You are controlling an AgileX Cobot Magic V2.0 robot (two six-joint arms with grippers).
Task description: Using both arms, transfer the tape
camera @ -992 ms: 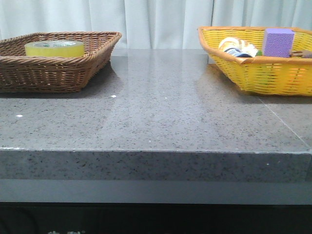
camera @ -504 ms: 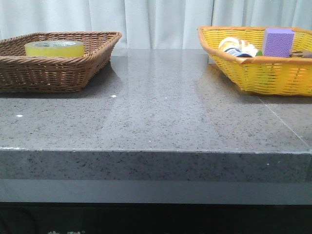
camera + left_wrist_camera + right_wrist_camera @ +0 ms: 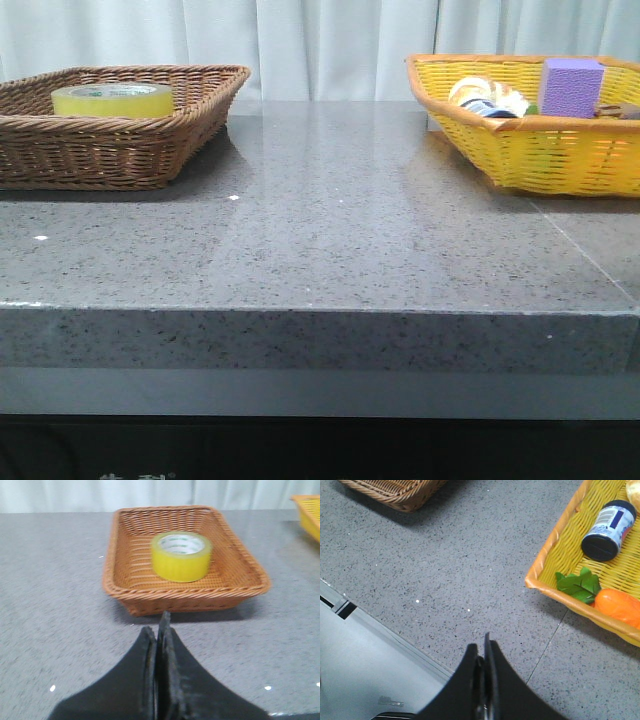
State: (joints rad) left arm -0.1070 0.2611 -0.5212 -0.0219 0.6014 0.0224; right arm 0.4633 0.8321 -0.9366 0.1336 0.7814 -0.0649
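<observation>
Hovering above the table (image 3: 330, 220), your left gripper (image 3: 159, 630) and right gripper (image 3: 483, 647) both have jaws pressed together; one tape (image 3: 181, 556) sits in one brown basket (image 3: 125, 587).

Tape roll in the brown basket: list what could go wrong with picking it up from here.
1. The tape lies flat inside the brown wicker basket; its raised rim may block a low approach.
2. The left gripper is shut and must open wide for the thick ring.
3. A loose pinch could drag the light basket across the smooth stone table.
</observation>
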